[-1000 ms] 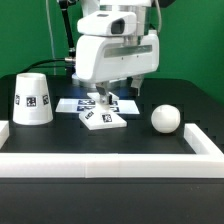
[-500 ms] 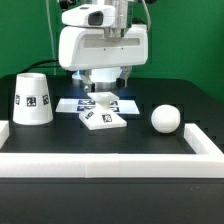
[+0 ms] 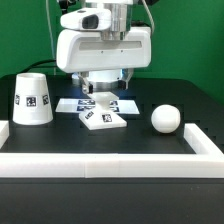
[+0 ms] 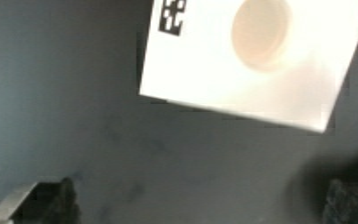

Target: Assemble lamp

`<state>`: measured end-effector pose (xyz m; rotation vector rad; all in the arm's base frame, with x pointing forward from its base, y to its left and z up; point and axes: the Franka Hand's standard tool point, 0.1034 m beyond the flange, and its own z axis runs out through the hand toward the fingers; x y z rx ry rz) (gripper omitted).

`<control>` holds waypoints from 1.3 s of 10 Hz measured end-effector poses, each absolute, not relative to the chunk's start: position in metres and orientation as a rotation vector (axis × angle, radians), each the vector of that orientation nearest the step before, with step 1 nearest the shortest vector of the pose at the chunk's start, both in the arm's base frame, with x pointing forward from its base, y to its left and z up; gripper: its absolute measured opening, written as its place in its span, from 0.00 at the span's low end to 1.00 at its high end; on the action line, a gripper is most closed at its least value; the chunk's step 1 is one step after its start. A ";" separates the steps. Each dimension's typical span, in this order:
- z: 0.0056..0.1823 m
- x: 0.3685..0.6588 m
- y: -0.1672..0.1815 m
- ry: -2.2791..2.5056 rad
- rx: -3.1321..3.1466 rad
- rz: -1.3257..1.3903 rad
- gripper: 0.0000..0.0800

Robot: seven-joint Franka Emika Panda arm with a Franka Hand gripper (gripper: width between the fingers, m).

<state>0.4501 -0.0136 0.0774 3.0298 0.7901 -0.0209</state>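
Observation:
The white blocky lamp base (image 3: 103, 118) lies on the black table at the middle, with square tags on it. In the wrist view the base (image 4: 211, 70) shows a round socket hole and a tag at its edge. My gripper (image 3: 103, 100) hangs just above the base, open and empty. In the wrist view the gripper (image 4: 194, 205) is over bare table beside the base, with one dark fingertip (image 4: 34, 205) at each side. The cone shade (image 3: 33, 98) stands at the exterior view's left. The ball bulb (image 3: 165, 119) lies at the exterior view's right.
The marker board (image 3: 127, 104) lies flat just behind the base. A low white wall (image 3: 110, 165) runs along the front of the table, with side pieces at the exterior view's left and right (image 3: 205, 142). A green backdrop stands behind.
The arm has shifted toward the exterior view's left and moved back at the same height since one second ago. It has barely moved in the last half second. Base, shade and bulb have not moved.

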 end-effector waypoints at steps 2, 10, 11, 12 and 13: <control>0.069 0.434 -0.014 0.796 3.036 -0.063 0.87; 0.059 0.437 -0.025 0.860 3.008 0.002 0.87; 0.059 0.438 -0.025 0.861 3.008 0.003 0.77; 0.059 0.438 -0.025 0.862 3.007 0.008 0.60; 0.059 0.439 -0.024 0.865 3.005 0.014 0.60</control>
